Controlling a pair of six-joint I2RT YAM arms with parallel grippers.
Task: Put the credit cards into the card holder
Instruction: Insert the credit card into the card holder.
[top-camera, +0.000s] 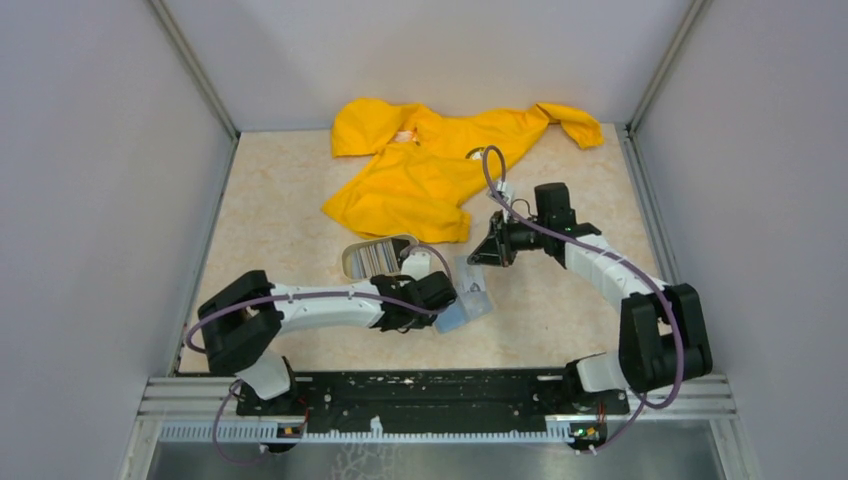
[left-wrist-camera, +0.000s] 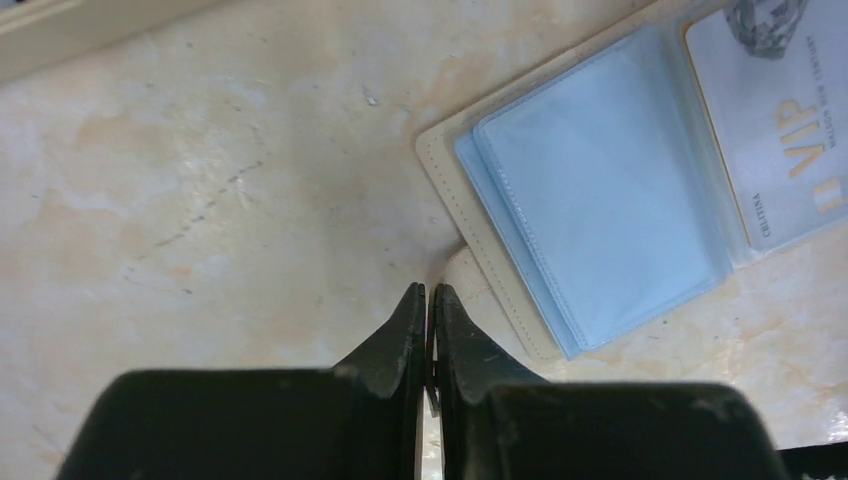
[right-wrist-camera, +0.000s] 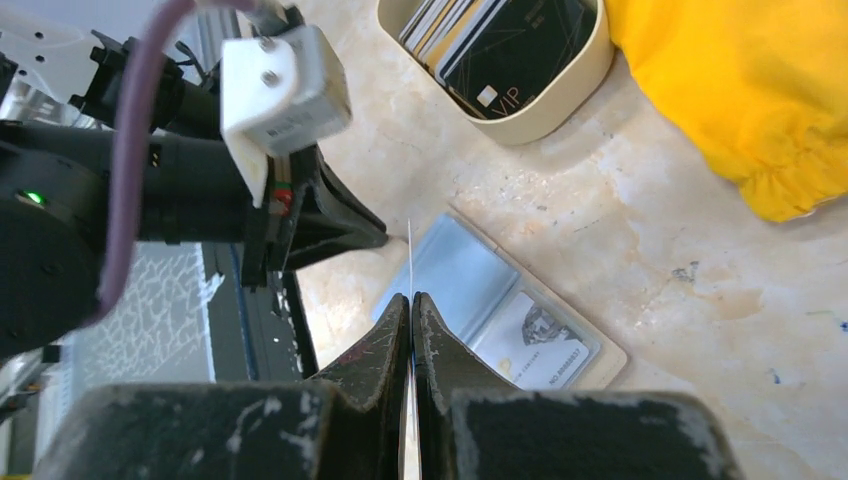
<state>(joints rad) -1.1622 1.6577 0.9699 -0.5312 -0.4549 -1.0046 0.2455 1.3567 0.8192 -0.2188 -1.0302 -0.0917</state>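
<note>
The card holder (top-camera: 468, 308) lies open on the table, its bluish clear pockets (left-wrist-camera: 600, 200) facing up, and it also shows in the right wrist view (right-wrist-camera: 450, 270). One white VIP card (left-wrist-camera: 780, 130) sits in a pocket. My left gripper (left-wrist-camera: 430, 288) is shut, with its tips down at the holder's tan edge tab; I cannot tell whether it pinches the tab. My right gripper (right-wrist-camera: 412, 297) is shut on a thin card seen edge-on (right-wrist-camera: 410, 255) and hovers well above the open holder. More credit cards (right-wrist-camera: 500, 40) stand stacked in the beige tray (right-wrist-camera: 540, 125).
The tray (top-camera: 350, 262) sits just behind my left wrist. A crumpled yellow garment (top-camera: 430, 170) covers the back middle of the table. Grey walls enclose the sides and the back. My two grippers (top-camera: 445, 297) (top-camera: 490, 250) are close together.
</note>
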